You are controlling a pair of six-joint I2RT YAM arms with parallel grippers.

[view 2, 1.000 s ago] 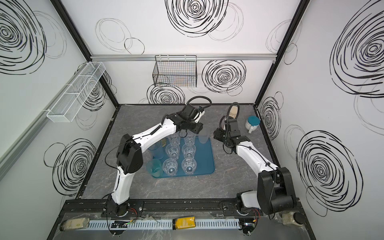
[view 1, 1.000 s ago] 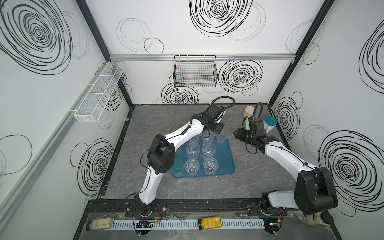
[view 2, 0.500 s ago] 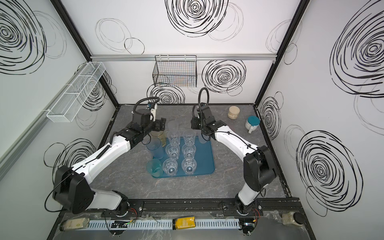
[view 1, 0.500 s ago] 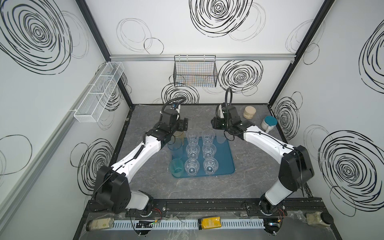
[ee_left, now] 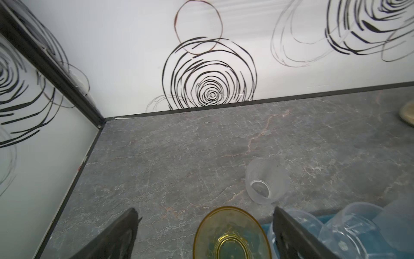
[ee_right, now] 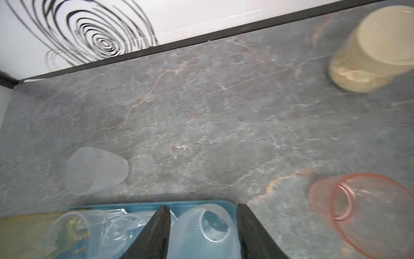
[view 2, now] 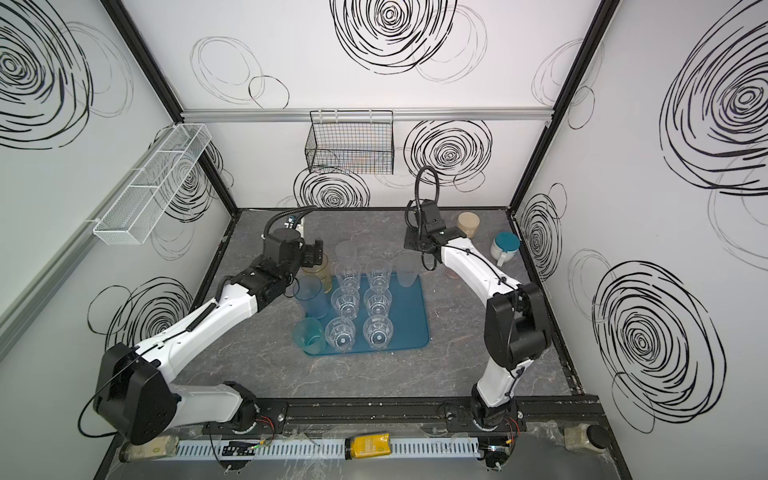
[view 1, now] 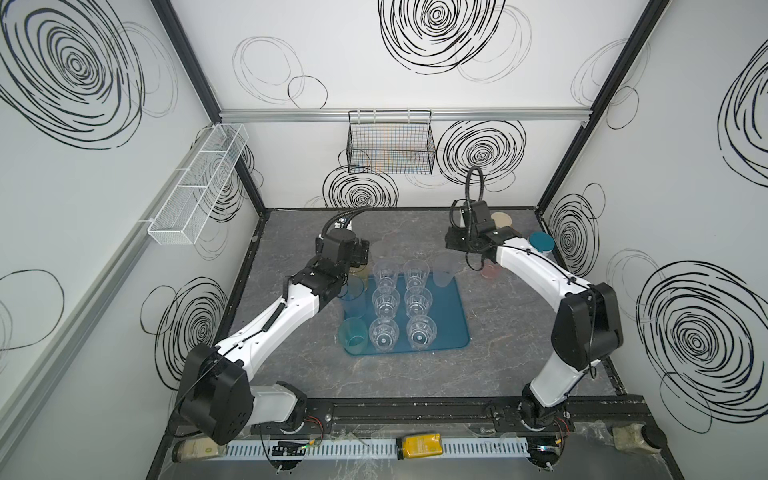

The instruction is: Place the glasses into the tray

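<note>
The teal tray (view 1: 451,324) (view 2: 411,324) holds several clear faceted glasses (view 1: 384,305), a teal glass (view 1: 352,336) and a blue glass (view 1: 352,291). My left gripper (ee_left: 205,209) (view 1: 360,262) is open above the amber glass (ee_left: 230,237) (view 2: 320,274), which stands at the tray's far left corner, touching neither finger. My right gripper (ee_right: 202,205) (view 1: 453,253) is part open above a frosted glass (ee_right: 208,226) (view 1: 442,270) at the tray's far right corner. Another frosted glass (ee_left: 266,181) (ee_right: 94,171) and a pink glass (ee_right: 358,208) (view 1: 490,270) stand on the table.
A beige jar (view 1: 500,218) (ee_right: 376,51) and a white cup with a teal lid (view 1: 541,242) stand at the far right. A wire basket (view 1: 390,147) hangs on the back wall and a mesh shelf (view 1: 199,183) on the left wall.
My left gripper moved from the tray's far middle to its far left corner, and its jaws spread wider. My right gripper swung to the tray's far right corner.
</note>
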